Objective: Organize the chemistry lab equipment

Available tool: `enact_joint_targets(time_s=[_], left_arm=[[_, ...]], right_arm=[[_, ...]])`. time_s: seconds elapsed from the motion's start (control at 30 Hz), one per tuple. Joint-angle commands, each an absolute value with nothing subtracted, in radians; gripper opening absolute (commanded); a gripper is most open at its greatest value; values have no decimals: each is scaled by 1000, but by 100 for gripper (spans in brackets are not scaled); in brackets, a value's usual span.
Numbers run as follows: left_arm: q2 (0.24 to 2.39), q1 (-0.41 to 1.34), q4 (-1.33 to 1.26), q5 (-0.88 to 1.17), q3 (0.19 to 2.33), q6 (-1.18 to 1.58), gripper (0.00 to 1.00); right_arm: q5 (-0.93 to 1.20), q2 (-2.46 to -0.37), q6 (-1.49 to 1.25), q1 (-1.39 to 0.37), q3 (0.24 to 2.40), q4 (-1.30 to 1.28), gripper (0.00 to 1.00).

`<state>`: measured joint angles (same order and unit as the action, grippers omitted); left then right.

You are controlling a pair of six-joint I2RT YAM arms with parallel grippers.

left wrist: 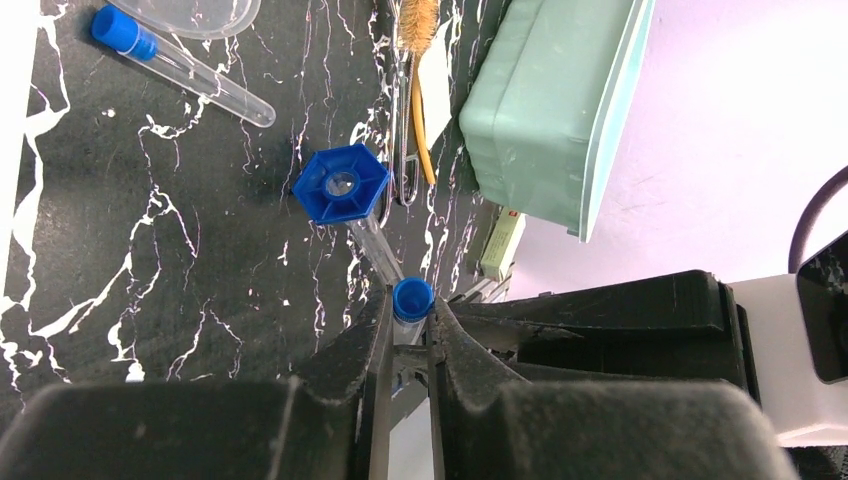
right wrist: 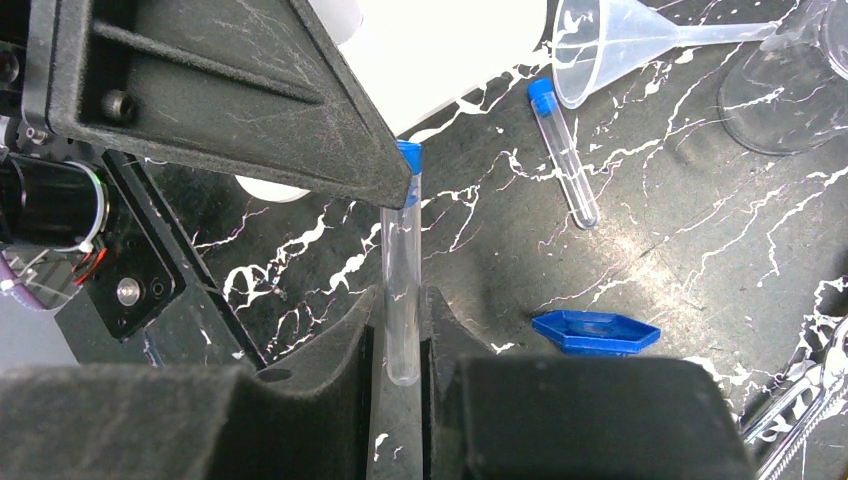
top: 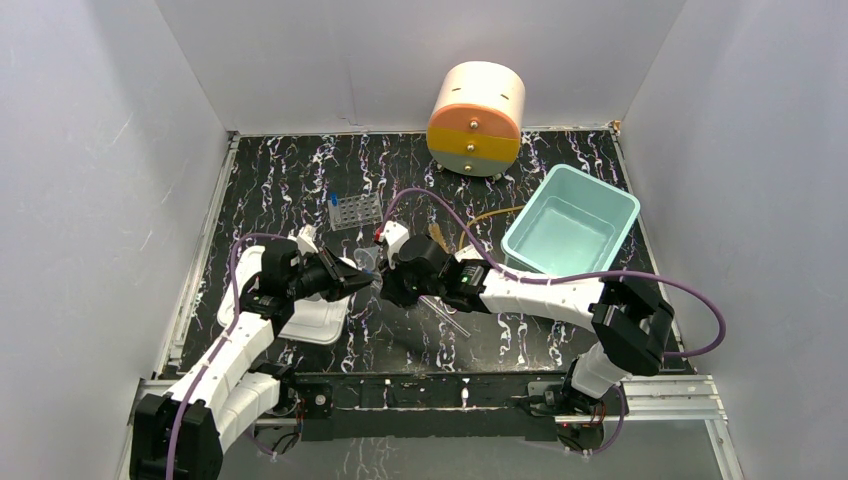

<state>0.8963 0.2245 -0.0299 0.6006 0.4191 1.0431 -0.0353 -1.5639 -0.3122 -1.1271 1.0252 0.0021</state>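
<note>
At two o'clock, one teal bin (top: pixel 531 205) is seen; at eleven, one clear grid tube rack (top: pixel 356 210). One clear plastic funnel (right wrist: pixel 600 45) is found lying on its side. At centre, one blue-capped tube (right wrist: pixel 401 270) is clamped low by the right gripper (right wrist: pixel 400 330) and pinched under its cap by the left gripper (left wrist: pixel 408 335). A handover is judged likely, rack-bound. A second tube (right wrist: pixel 565 150) is spotted lying flat, near one blue hexagonal piece (right wrist: pixel 595 331).

table top (left wrist: pixel 200 250): black, white-veined, marble-look, faint sheen
gripped tube (right wrist: pixel 402 290): clear smooth plastic, blue plastic cap
funnel (right wrist: pixel 600 40), 1 o'clock in the right wrist view: clear glossy plastic
bin (left wrist: pixel 540 110): pale green plastic, matt, scuffed
scissors (left wrist: pixel 404 120): bright bare metal
right gripper fingers (right wrist: pixel 345 345): black, matt, grainy
</note>
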Motion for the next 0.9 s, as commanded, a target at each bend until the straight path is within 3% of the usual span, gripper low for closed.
enact_joint_targets(time_s=[0.0,0.1,0.27,0.33,0.63,0.87], left_arm=[[894,221,-67,656,447,1047,0],[888,221,-58,654,454,1037,0],[875,221,93,528,527,947,0],[871,221,158,435,577,904,0],[948,221,265,-61,852,626,0],[1094,221,38,-167,859,463,0]], right_arm=[[-26,-1566,-321,-1124,1076,45,22],[-29,-1568,-330,-1121,1079,41,25],[-45,-1562,-377,-1109,1087,4,56],[-50,-1544,-387,-1103,1086,-20,61],[-106,-1407,-457,-1018,1048,-121,66],[-104,-1341,-463,-913,1014,-152,66]])
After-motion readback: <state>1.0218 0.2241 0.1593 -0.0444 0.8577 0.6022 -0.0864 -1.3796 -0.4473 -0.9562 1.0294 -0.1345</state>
